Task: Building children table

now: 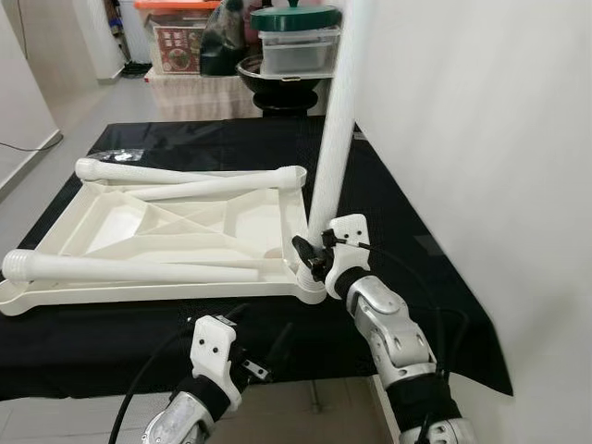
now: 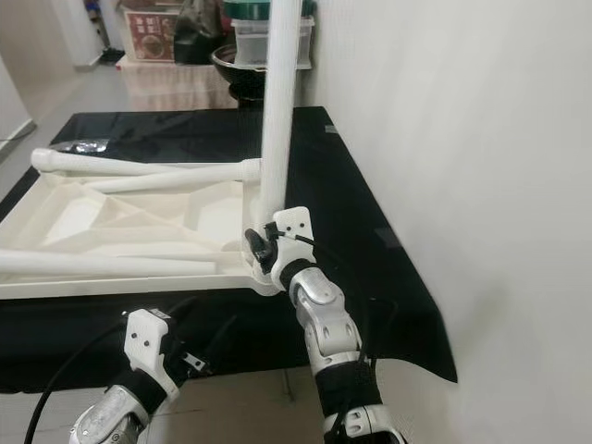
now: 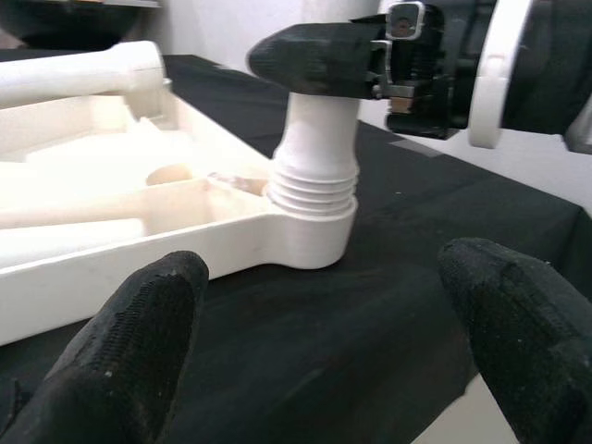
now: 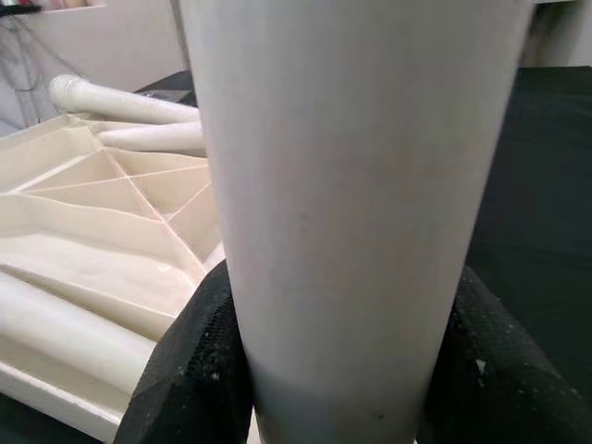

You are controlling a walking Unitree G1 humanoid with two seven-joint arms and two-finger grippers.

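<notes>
A cream children's table top (image 1: 166, 231) lies upside down on a black cloth (image 1: 398, 213). One white leg (image 1: 338, 120) stands upright in its near right corner socket (image 3: 310, 231), with the threaded end seated there. My right gripper (image 1: 310, 257) is shut on this leg just above the socket, its fingers (image 4: 194, 370) pressing on both sides. Three loose legs lie across the table top, one along the near side (image 1: 129, 269) and two at the far side (image 1: 185, 172). My left gripper (image 3: 324, 277) hovers open at the cloth's front edge, pointing at the socket and holding nothing.
A white wall (image 1: 481, 139) runs close along the right side of the cloth-covered surface. Stacked storage boxes and a lidded container (image 1: 296, 42) stand beyond the far end. Bare floor (image 1: 37, 166) lies to the left.
</notes>
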